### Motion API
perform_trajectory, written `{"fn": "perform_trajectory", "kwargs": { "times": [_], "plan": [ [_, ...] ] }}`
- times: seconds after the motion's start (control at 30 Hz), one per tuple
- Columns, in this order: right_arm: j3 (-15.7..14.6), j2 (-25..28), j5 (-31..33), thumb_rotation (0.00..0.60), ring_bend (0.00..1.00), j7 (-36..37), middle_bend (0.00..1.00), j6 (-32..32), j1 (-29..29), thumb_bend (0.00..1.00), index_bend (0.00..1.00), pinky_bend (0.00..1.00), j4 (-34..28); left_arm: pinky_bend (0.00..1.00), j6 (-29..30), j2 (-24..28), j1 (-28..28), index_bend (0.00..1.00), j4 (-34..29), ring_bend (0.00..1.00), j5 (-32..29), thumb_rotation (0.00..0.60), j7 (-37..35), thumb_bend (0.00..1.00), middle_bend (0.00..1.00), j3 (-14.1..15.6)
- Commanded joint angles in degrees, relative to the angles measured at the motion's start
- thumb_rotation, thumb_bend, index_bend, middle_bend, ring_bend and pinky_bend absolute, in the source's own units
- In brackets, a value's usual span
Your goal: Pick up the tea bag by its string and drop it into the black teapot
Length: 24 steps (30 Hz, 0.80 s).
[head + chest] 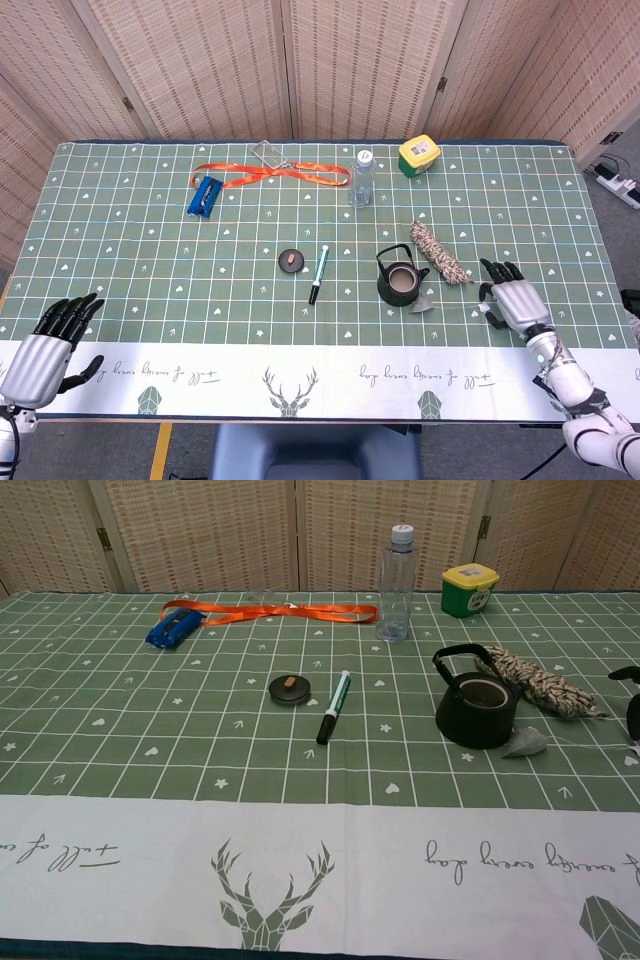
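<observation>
The black teapot (400,281) (475,712) stands open-topped right of the table's middle, its handle upright. The grey tea bag (421,303) (524,742) lies against its near right side. A thin string (590,745) runs right from the bag to a small white tag (483,309). My right hand (510,298) (630,695) hovers at that tag with its fingers spread, holding nothing; only its fingertips show at the chest view's right edge. My left hand (45,345) hovers open at the table's near left corner, far from everything.
A braided rope bundle (438,252) (535,682) lies just behind the string. A pen (318,274) and a small black lid (291,260) lie left of the teapot. A water bottle (362,178), a yellow-lidded jar (419,154) and an orange lanyard (275,175) sit further back.
</observation>
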Motion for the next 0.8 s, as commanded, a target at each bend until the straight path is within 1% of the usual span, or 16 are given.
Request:
{"fn": "perform_trajectory", "kwargs": {
  "times": [0.03, 0.47, 0.8],
  "plan": [
    [-0.02, -0.13, 0.17, 0.6, 0.0, -0.32, 0.0, -0.23, 0.09, 0.39, 0.43, 0.0, 0.23, 0.1, 0.06, -0.02, 0.01, 0.03, 0.03, 0.08, 0.08, 0.6, 0.01, 0.29, 0.04, 0.04],
    [-0.1, -1.26, 0.48, 0.6, 0.0, -1.17, 0.0, -0.86, 0.59, 0.39, 0.43, 0.0, 1.15, 0.1, 0.19, 0.05, 0.05, 0.03, -0.03, 0.08, 0.09, 0.6, -0.14, 0.29, 0.04, 0.07],
    [-0.18, -2.56, 0.14, 0.6, 0.0, -0.74, 0.0, -0.59, 0.84, 0.39, 0.52, 0.0, 2.93, 0.1, 0.15, 0.25, 0.02, 0.03, 0.11, 0.08, -0.01, 0.6, -0.84, 0.29, 0.04, 0.07]
  ]
}}
